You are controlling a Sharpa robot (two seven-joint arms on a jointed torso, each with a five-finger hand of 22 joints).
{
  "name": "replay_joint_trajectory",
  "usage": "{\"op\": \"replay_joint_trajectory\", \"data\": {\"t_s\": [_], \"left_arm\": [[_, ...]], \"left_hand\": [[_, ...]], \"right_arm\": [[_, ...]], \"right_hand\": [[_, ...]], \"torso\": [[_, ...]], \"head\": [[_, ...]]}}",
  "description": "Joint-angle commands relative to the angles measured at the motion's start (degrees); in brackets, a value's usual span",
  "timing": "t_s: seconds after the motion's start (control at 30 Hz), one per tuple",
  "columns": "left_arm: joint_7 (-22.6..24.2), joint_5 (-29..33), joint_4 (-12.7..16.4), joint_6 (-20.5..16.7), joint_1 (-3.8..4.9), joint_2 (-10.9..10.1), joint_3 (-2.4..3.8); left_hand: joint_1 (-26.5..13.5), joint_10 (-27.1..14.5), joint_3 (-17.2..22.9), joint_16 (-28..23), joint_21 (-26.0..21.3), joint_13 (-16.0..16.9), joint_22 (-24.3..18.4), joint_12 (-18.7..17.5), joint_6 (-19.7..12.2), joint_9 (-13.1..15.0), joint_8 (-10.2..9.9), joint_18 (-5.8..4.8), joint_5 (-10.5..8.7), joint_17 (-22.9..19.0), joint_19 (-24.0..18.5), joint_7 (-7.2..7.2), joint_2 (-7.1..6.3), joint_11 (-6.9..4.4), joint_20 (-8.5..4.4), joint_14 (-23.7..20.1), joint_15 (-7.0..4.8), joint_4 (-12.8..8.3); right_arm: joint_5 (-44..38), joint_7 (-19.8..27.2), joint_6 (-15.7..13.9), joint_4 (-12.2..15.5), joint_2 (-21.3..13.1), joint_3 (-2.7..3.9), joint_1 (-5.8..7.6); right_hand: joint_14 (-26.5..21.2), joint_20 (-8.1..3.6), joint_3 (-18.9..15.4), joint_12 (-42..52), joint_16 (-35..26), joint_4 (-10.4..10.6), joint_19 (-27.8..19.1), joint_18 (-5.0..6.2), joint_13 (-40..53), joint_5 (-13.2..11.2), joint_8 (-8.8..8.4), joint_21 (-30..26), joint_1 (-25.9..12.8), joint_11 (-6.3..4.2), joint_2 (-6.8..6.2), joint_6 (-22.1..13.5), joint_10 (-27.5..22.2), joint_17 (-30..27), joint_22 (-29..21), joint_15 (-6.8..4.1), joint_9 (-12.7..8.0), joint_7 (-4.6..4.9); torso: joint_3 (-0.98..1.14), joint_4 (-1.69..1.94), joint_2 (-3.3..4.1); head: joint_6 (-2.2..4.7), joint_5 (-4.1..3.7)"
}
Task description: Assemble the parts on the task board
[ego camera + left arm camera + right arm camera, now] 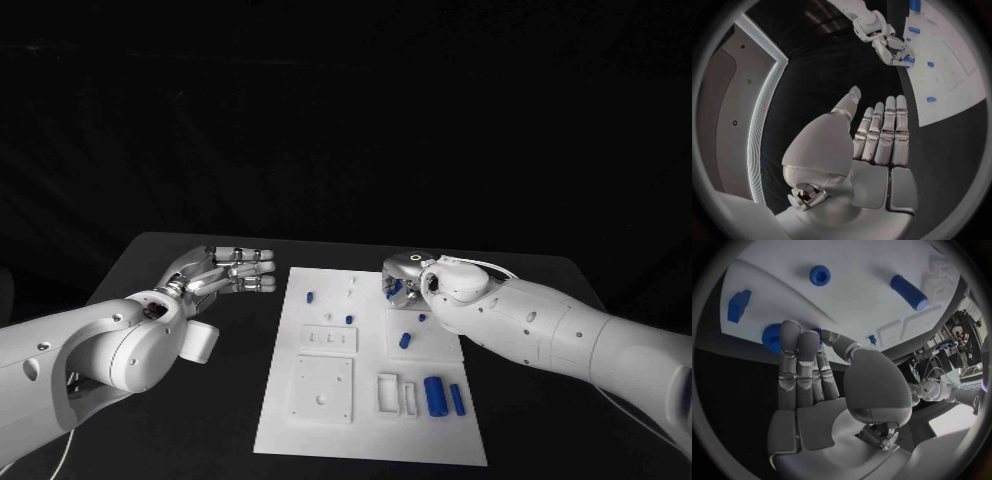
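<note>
The white task board (325, 400) is lying in the middle of the black bench (216, 400), between the two arms. In the head view seven blue parts are showing on it: a small peg (313, 297) near the far left side, a tiny piece near the middle, another tiny piece (423, 318) and a short cylinder (407, 340) toward the right, two longer cylinders (434, 390) lying side by side near the front right corner, and one round part (394, 289) under the right hand (408, 277). Five raised white pieces are also sitting on the board, a large square plate (322, 388) being the biggest.

The left hand (219, 272) is hovering over the bare bench left of the board, its fingers (886, 131) lying straight and close together, holding nothing.

The right hand is reaching over the board's far right corner. In its wrist view the fingers (792, 347) are resting on a blue disc-shaped part (771, 338) at the board's edge, with the thumb coming in beside it; whether they are actually gripping it is hard to tell. The arm is covering that corner in the head view. That wrist view is also showing a blue hex-socket knob (819, 275), a blue block (737, 305) and a blue cylinder (909, 291).

No writing or labels can be read.
</note>
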Motion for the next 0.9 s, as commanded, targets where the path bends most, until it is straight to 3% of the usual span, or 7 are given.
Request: {"op": "replay_joint_trajectory", "data": {"t_s": [0.03,0.2,0.6,0.9], "left_arm": [[0.01,-0.19,0.08,1.03,0.09,0.07,0.06],[-0.09,-0.19,0.08,1.05,0.09,0.04,0.06],[-0.14,-0.19,0.06,0.91,0.10,-0.08,0.06],[-0.14,-0.19,0.11,0.89,0.15,0.00,0.06]], "left_hand": [[-0.38,-0.46,-0.40,-0.20,0.31,0.05,-0.09,0.20,-0.33,0.05,0.12,0.04,-0.37,0.06,-0.30,0.03,0.30,-0.04,0.02,-0.27,0.12,0.06],[-0.33,-0.47,-0.46,-0.20,0.34,0.05,-0.15,0.20,-0.37,0.05,0.12,0.05,-0.51,0.06,-0.31,0.04,0.31,-0.03,0.02,-0.30,0.13,0.08],[-0.21,-0.46,-0.52,-0.19,0.40,0.05,-0.25,0.19,-0.27,0.05,0.13,0.06,-0.56,0.06,-0.33,0.03,0.31,-0.03,0.03,-0.33,0.13,0.04],[-0.21,-0.46,-0.52,-0.19,0.40,0.05,-0.25,0.19,-0.27,0.05,0.13,0.06,-0.56,0.06,-0.33,0.03,0.31,-0.03,0.03,-0.33,0.13,0.04]], "right_arm": [[-0.99,-0.15,-0.33,-0.01,0.00,-0.04,-0.11],[-1.54,-0.79,-2.06,0.14,-0.03,-0.04,-0.11],[-3.08,-3.50,-7.59,3.00,-0.49,-0.01,0.06],[-4.41,-6.18,-10.31,4.16,1.04,0.02,0.58]], "right_hand": [[-0.09,-0.48,0.72,0.04,0.39,-0.09,0.15,0.38,0.05,-1.05,-0.07,-0.30,0.20,-0.23,0.90,0.94,1.05,0.11,0.30,-0.44,0.19,-0.03],[-0.09,-0.85,2.10,0.03,0.47,-0.76,-0.05,0.18,0.07,-2.93,-0.11,-0.10,0.99,-0.67,1.51,2.08,2.81,0.27,1.37,-0.74,0.31,-0.20],[-0.10,-1.06,2.96,0.06,0.45,-1.00,-0.16,0.15,0.10,-3.30,-0.10,-0.73,1.35,-0.98,1.32,2.84,4.03,0.76,4.29,-0.97,0.35,-0.41],[-0.13,-1.15,3.68,0.05,0.43,-0.91,0.01,0.13,0.09,-3.37,-0.11,-1.44,1.40,-1.04,0.92,3.02,4.27,1.04,5.74,-1.04,0.35,-0.47]], "torso": [[-0.06,-0.02,0.09],[-0.12,0.00,0.13],[-0.22,-0.11,0.20],[-0.29,0.11,0.31]], "head": [[0.17,0.08],[0.31,0.06],[1.10,0.35],[1.99,0.52]]}}
